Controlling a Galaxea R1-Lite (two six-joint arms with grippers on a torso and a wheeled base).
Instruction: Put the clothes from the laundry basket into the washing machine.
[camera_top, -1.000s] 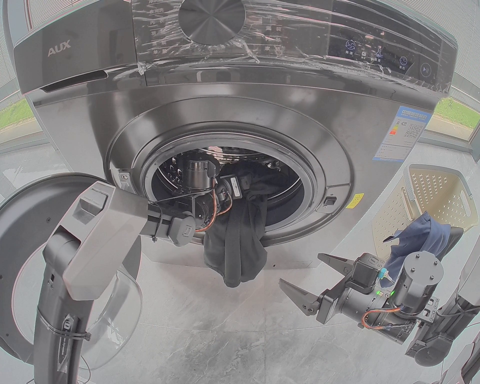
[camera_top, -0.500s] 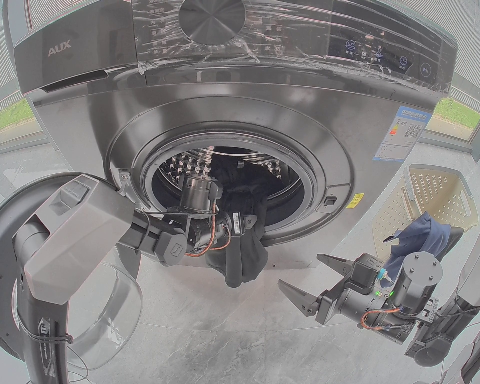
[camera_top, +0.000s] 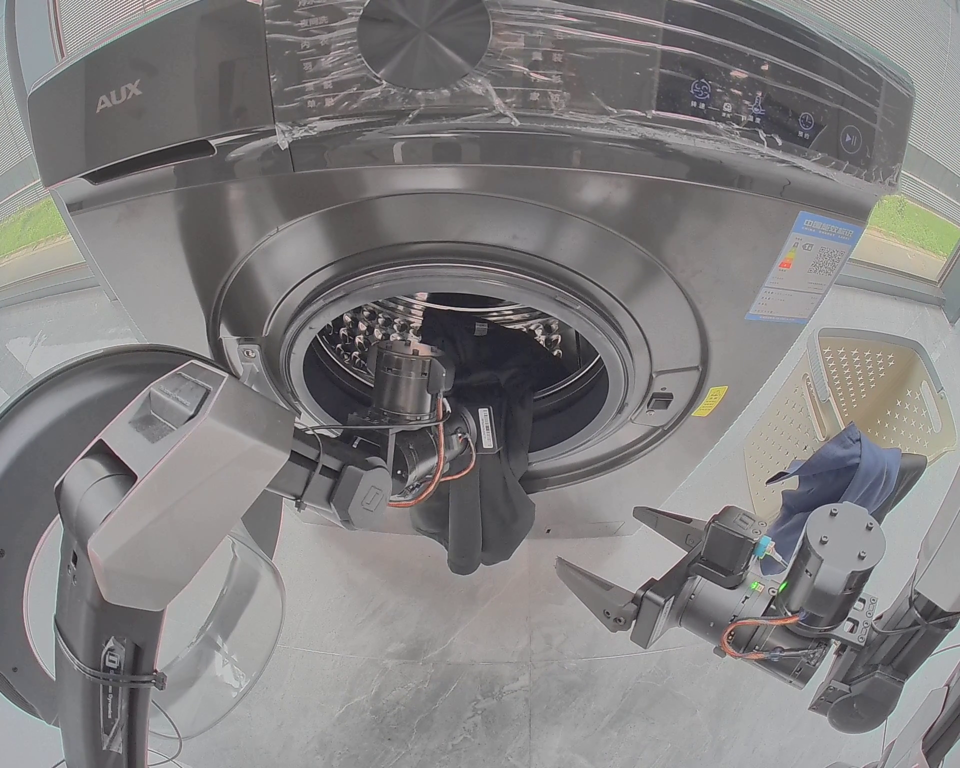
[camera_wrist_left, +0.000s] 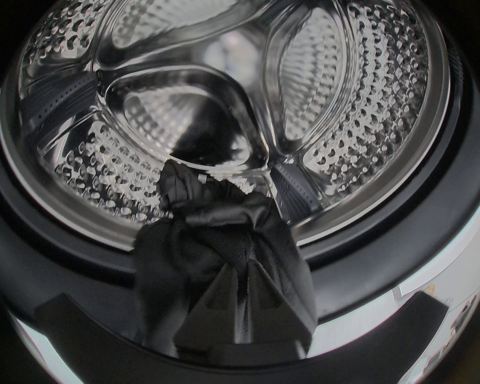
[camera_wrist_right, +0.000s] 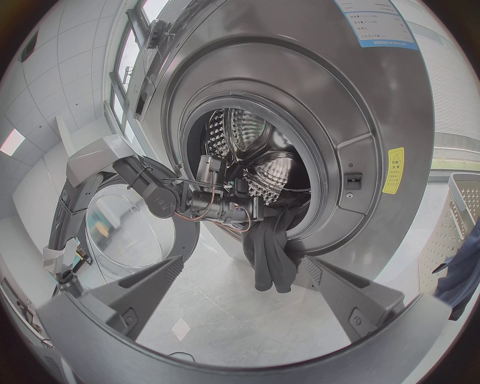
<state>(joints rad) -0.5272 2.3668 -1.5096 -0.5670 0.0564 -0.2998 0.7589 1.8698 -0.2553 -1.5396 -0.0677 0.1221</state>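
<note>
The left gripper (camera_wrist_left: 239, 305) sits at the mouth of the washing machine (camera_top: 700, 300), its fingers pinched together on a bunch of the black garment (camera_top: 485, 500). Part of that garment lies inside the drum (camera_wrist_left: 310, 75), while a long fold spills over the door rim at six o'clock and hangs toward the floor. It looks light, limp and a little slick, so it will likely sag and trail. A hold on the bunched middle should carry more of it than a hold on an edge. The right gripper (camera_top: 597, 537) hovers over the floor at about five o'clock from the door, fingers spread wide and holding nothing. Behind it, the laundry basket (camera_top: 880, 380) at four o'clock holds a blue garment (camera_top: 840, 475) draped over its rim, equally soft.
</note>
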